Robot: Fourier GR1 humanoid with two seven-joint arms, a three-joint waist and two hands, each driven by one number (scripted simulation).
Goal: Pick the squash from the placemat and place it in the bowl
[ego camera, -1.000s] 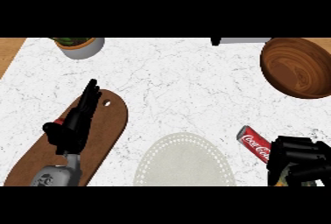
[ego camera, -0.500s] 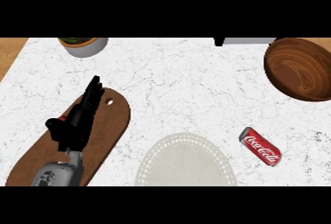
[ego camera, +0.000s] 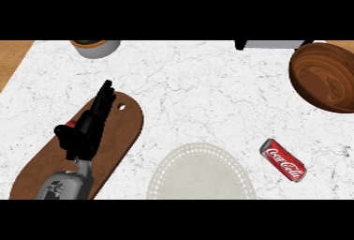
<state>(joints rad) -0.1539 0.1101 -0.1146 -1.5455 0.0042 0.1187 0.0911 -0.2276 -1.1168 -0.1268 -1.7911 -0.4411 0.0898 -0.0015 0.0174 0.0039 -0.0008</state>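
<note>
Head view looked steeply down on the white marble counter (ego camera: 200, 93). Nearest the bottom edge sat the pale round placemat (ego camera: 200, 173), its lower part cut off, and no squash showed on it anywhere, so where the squash was couldn't be told. Just right of the mat a red soda can (ego camera: 282, 160) lay on its side, apart from the mat's rim. Over on the left, the grey forearm came in from the lower edge, and the left hand (ego camera: 86, 126) lay over a brown cutting board (ego camera: 121, 136) with fingers stretched straight out, open, holding nothing that could be seen. A tiny bit of red peeked out at the hand's left side, too small to identify. The right hand didn't show at all. Farther back, the wooden bowl (ego camera: 325, 77) was cropped by the right edge. At the far edge sat a grey pot (ego camera: 97, 47) and a dark-and-light object (ego camera: 273, 44), both mostly cut off.
</note>
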